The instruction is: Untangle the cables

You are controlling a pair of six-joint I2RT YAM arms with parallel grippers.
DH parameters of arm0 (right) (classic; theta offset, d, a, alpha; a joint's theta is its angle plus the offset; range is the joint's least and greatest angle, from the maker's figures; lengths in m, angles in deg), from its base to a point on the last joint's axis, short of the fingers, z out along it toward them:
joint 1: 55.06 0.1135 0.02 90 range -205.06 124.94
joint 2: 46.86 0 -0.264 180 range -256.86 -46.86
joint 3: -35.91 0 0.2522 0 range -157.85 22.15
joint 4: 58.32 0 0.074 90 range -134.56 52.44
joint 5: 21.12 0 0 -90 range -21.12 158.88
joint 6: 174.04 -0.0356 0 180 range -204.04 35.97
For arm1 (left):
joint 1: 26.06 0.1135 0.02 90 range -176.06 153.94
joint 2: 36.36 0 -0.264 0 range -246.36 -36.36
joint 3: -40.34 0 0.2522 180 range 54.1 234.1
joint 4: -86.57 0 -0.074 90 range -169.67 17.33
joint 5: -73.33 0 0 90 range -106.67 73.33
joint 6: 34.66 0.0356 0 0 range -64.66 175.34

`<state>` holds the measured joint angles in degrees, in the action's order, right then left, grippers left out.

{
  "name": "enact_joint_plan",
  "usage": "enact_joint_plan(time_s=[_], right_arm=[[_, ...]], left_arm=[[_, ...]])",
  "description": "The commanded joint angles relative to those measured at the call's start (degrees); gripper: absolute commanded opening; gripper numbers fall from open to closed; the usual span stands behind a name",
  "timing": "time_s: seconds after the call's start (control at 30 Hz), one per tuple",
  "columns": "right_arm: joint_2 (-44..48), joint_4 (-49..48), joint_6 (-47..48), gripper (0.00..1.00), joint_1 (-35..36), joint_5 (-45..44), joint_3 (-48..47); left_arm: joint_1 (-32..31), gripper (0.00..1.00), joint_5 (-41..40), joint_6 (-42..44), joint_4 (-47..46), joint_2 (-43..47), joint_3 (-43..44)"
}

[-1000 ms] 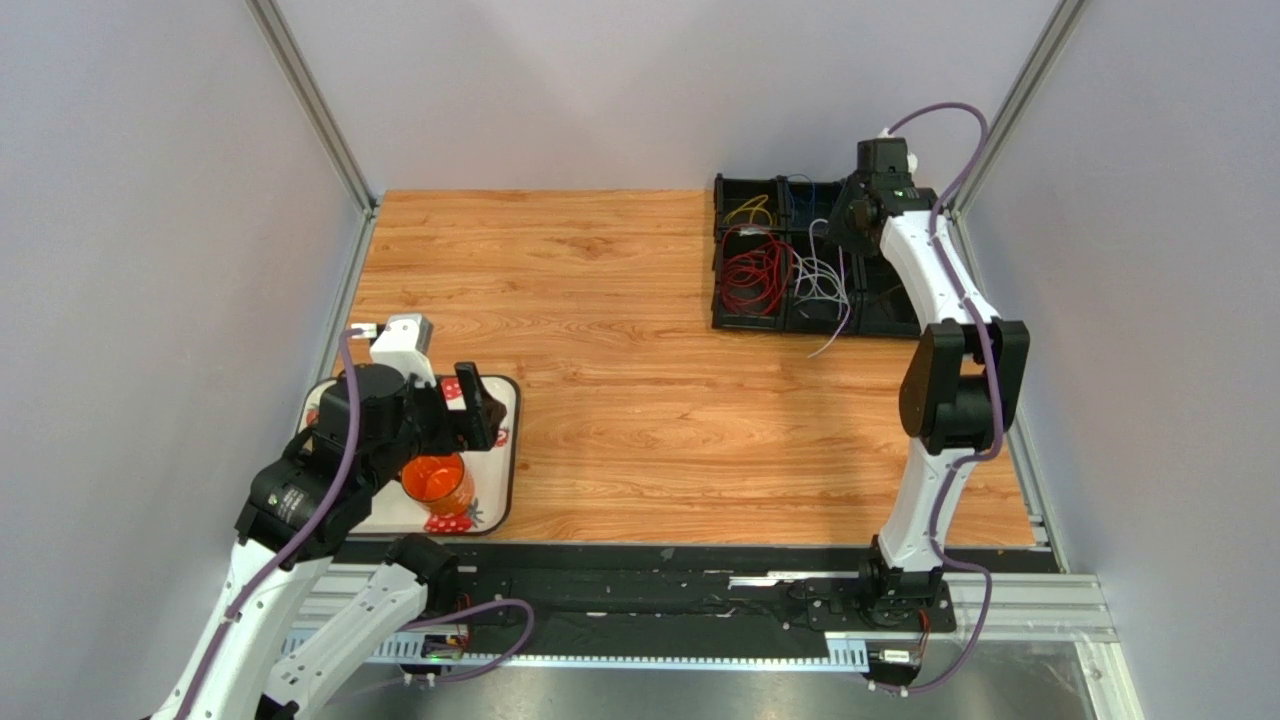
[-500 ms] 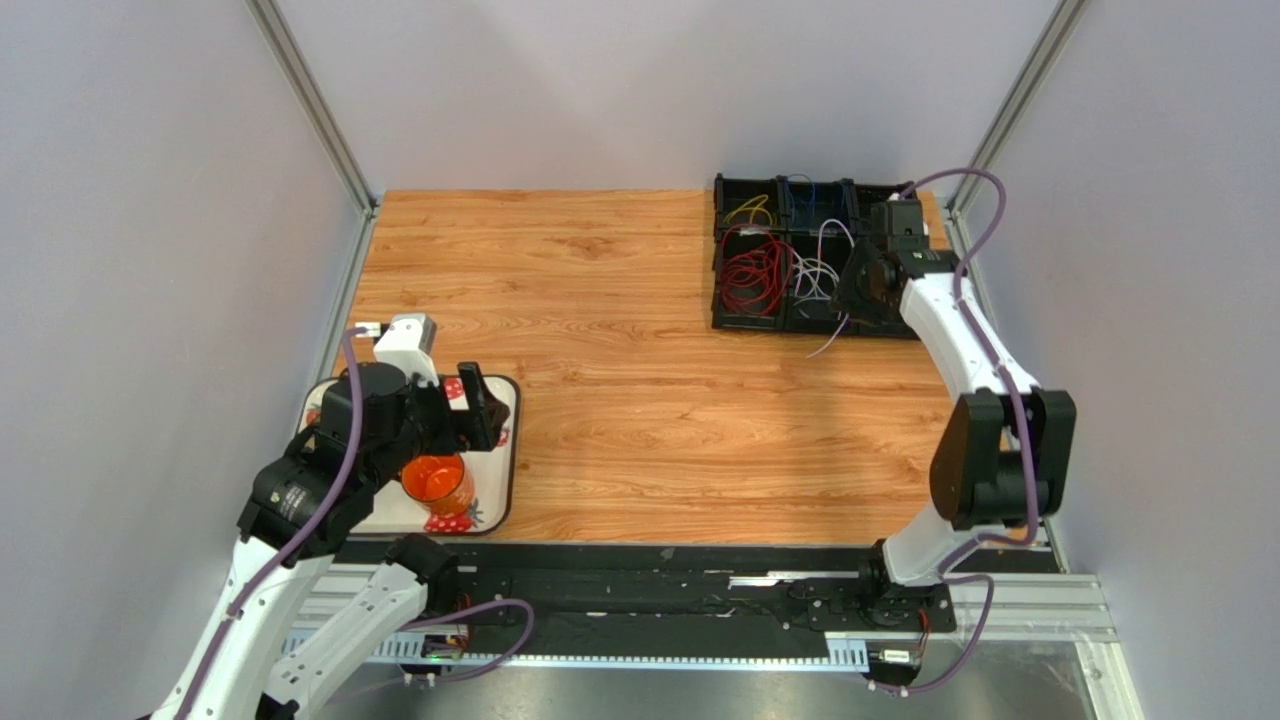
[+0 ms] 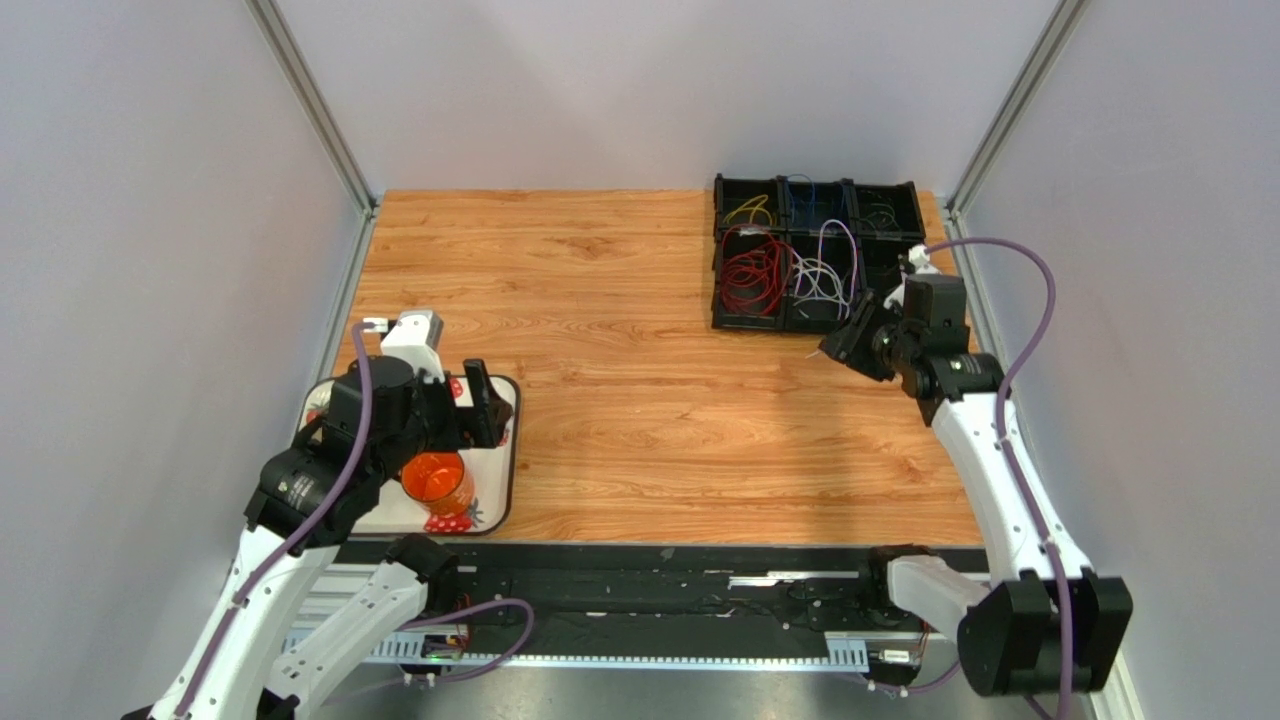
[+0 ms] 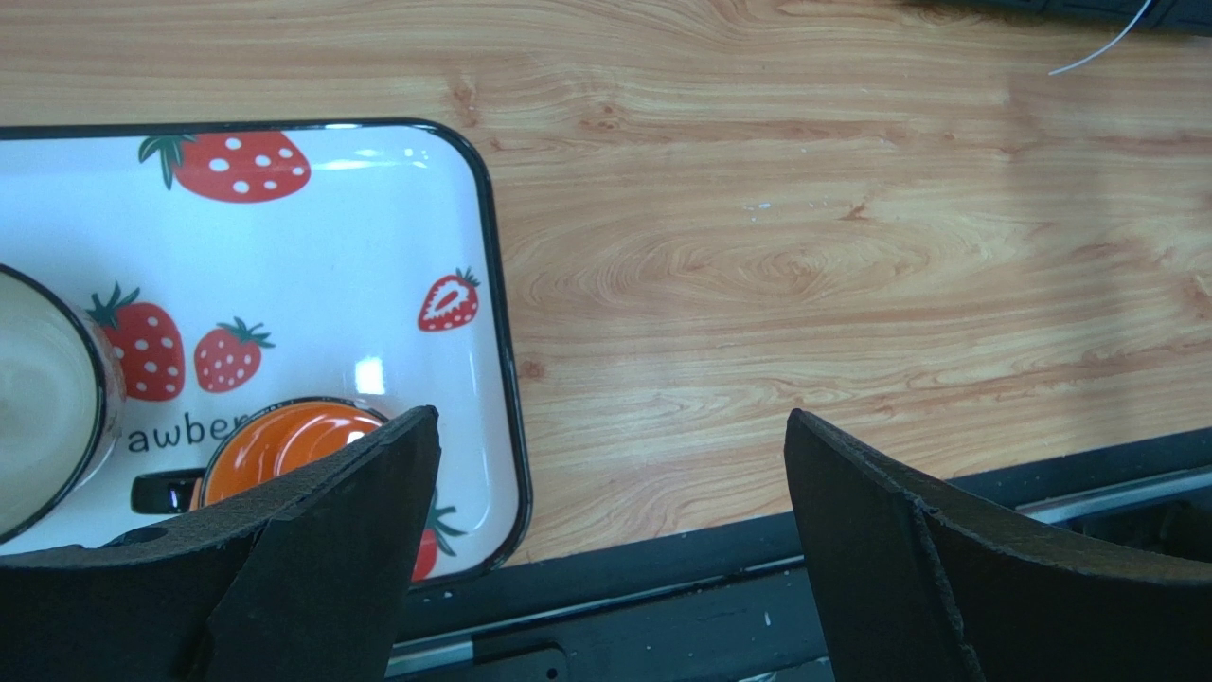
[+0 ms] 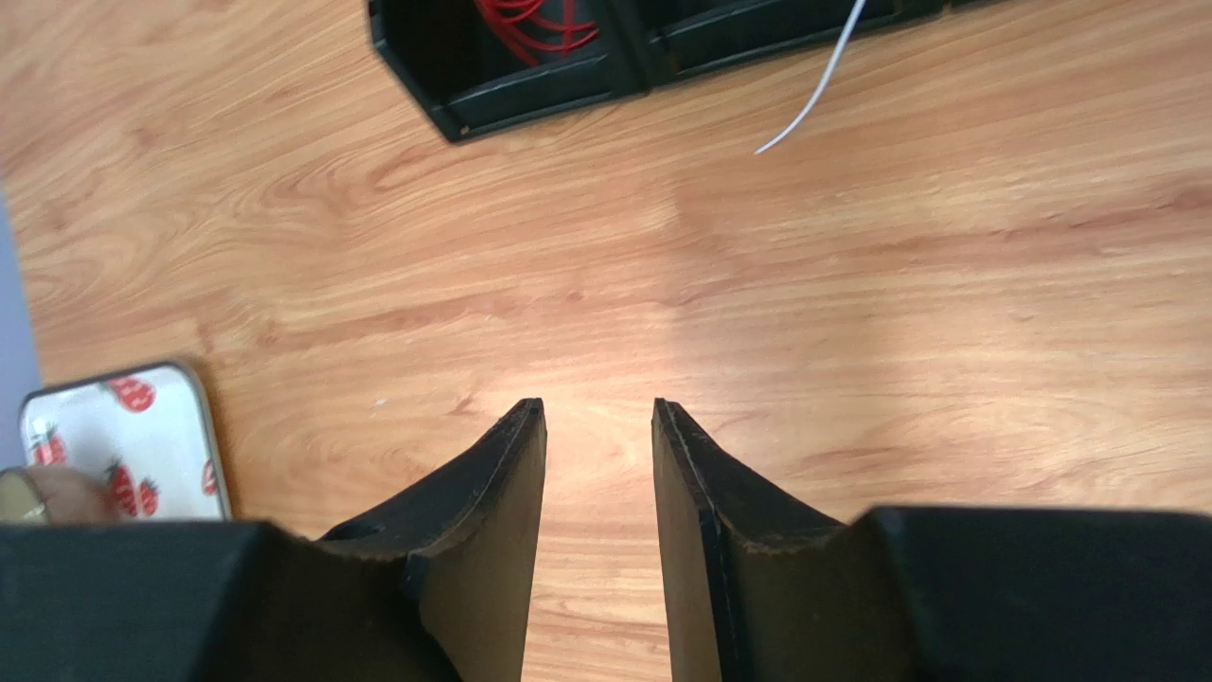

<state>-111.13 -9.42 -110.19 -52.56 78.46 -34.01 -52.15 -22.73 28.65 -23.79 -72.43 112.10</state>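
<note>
Black right claw (image 3: 845,344) aslant near cables (image 3: 783,272)

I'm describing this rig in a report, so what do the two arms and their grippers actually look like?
The left arm and right arm have white tubular links joined by chunky black joint housings, with a thick purple hose looping along each. The left gripper and right gripper are matte black, each with two wedge-shaped fingers tapering to a narrow tip. Small white markings show on the left arm's black housing, but no sleeves show.
</note>
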Motion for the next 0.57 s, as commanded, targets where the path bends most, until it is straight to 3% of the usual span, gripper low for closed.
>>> enact_joint_plan(time_s=[0.0, 0.17, 0.53], right_arm=[[8.4, -3.3, -2.4, 0.38, 0.9, 6.1, 4.2], [17.0, -3.7, -3.1, 0.4, 1.0, 7.3, 7.9], [18.7, -1.1, 0.2, 0.39, 1.0, 7.3, 7.6]], left_arm=[[0.4, 0.99, 0.4, 0.4, -1.6, -1.0, -0.3], [0.3, 0.99, 0.0, 0.3, -1.1, -2.4, -0.2], [0.4, 0.99, -0.9, 0.0, -0.9, -3.4, -0.2]])
